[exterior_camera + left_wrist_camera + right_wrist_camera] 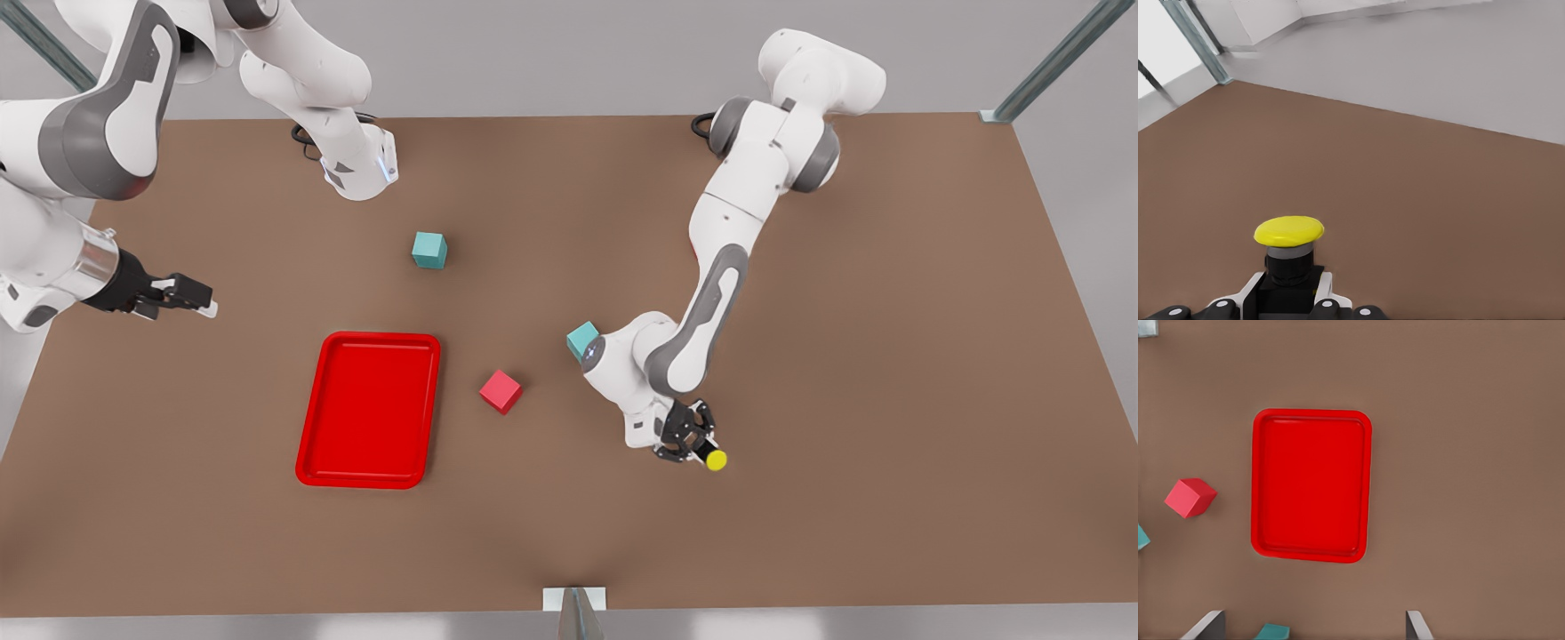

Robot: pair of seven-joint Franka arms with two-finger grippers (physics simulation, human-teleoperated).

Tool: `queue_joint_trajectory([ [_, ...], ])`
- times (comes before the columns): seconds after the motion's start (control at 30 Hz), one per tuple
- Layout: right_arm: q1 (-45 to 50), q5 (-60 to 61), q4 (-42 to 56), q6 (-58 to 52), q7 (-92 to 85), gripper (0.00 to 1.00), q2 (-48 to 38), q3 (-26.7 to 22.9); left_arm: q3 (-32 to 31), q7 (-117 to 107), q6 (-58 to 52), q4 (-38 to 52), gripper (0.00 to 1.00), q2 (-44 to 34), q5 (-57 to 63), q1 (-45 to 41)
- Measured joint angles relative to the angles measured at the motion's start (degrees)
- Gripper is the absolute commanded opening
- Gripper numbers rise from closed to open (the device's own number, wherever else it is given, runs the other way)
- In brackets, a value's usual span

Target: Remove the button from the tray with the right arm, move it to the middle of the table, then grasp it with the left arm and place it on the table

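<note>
The button (716, 460), with its round yellow cap, sticks out sideways from my left gripper (696, 444), which is shut on its base at the front view's right of centre, over the table (889, 356). In the left wrist view the button (1289, 231) has its black neck between the fingers (1327, 301) of the gripper (1288, 303). The red tray (369, 409) lies to the front view's left with nothing in it. My right gripper (191, 298) waits open at the far left, raised above the table. From its wrist view I look straight down on the tray (1311, 487).
A red cube (500, 391) sits between the tray and the left arm. One teal cube (429, 250) stands farther back, and another (582, 340) is partly hidden behind the left arm's wrist. A metal post (575, 613) marks the table's near edge.
</note>
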Motion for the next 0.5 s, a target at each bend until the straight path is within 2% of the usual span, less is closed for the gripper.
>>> queue_joint_trajectory([
  [0.5,-0.2,0.8,0.0,-0.7,-0.1,1.0,0.2,0.1,1.2,-32.5,-4.8,-0.6,0.42,4.6,6.5,-2.6],
])
